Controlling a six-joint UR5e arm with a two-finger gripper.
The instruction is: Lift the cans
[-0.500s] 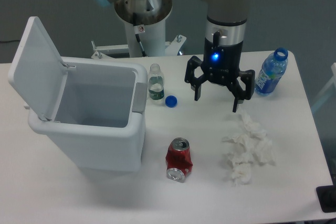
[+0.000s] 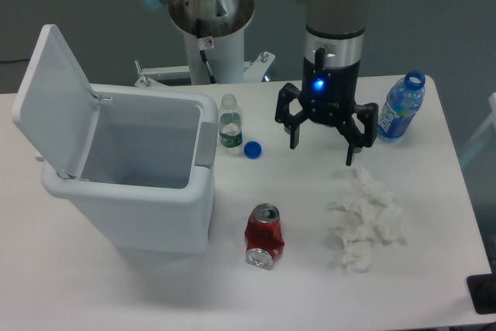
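Can (image 2: 264, 236) is lying dented on its side on the table (image 2: 434, 284), just beside the open bin (image 2: 132, 184). Your gripper (image 2: 322, 153) is hanging well apart from it, fingers spread wide, leaving you room to descend around it.
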